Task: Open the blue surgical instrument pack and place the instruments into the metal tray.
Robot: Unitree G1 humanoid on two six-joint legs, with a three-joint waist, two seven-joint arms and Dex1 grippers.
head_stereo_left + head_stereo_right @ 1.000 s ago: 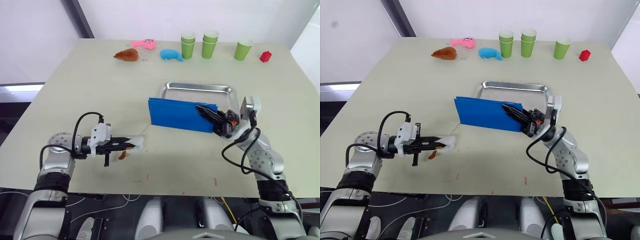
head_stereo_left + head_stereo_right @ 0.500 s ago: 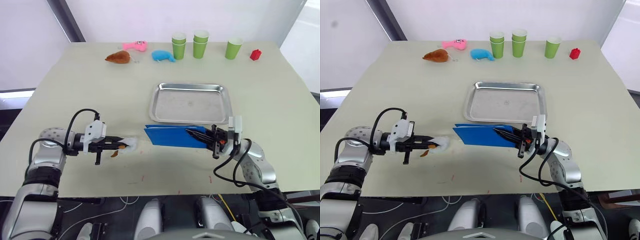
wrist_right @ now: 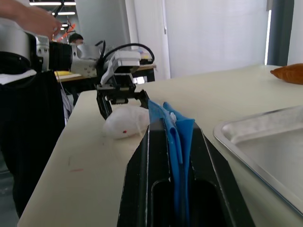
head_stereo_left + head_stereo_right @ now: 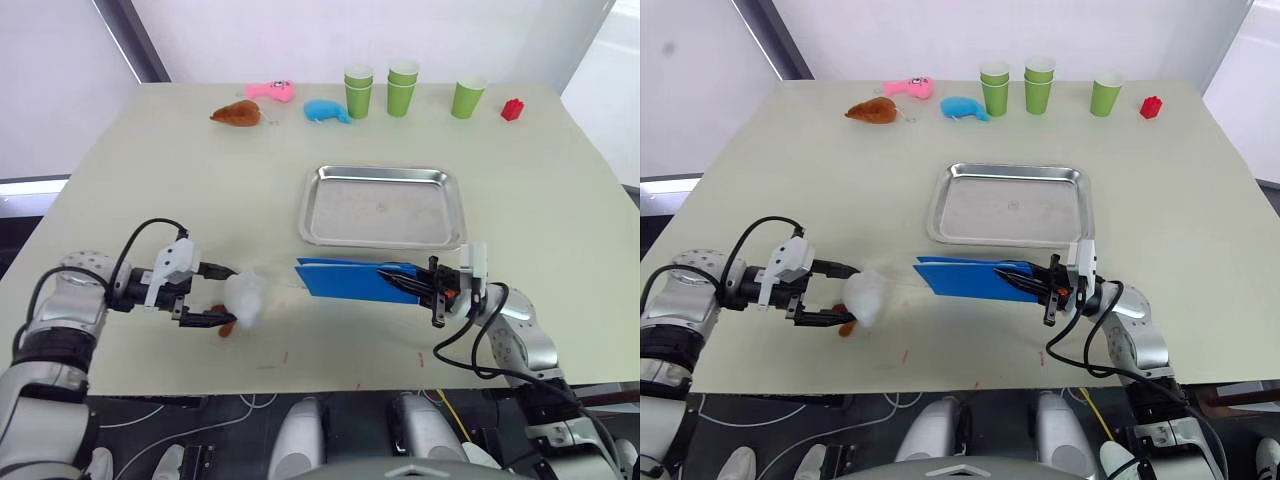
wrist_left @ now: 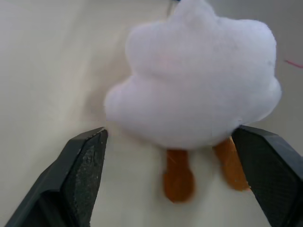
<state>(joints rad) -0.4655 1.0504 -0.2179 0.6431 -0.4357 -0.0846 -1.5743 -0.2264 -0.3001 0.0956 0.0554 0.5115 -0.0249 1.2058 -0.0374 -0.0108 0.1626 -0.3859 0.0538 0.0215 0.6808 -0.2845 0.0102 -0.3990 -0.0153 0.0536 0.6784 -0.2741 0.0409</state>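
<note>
The blue surgical instrument pack (image 4: 345,277) is folded shut and held nearly level just in front of the near rim of the metal tray (image 4: 381,173). My right gripper (image 4: 412,285) is shut on the pack's right end; in the right wrist view its fingers (image 3: 151,156) clamp the blue edge (image 3: 176,126). The instruments are hidden. The tray holds nothing. My left gripper (image 4: 221,296) stands open at the front left, its fingers (image 5: 85,158) on either side of a white plush toy (image 5: 196,80) with orange feet, which lies on the table.
Along the far edge stand five green cups (image 4: 402,86), a red block (image 4: 512,108), a blue plush (image 4: 326,110), a pink toy (image 4: 269,91) and a brown toy (image 4: 236,113). A person (image 3: 28,16) stands beyond the table's left side.
My left gripper has opened and let go of the white plush toy, which now lies between its fingers. The right gripper keeps the pack, lowered in front of the tray. The camera has shifted.
</note>
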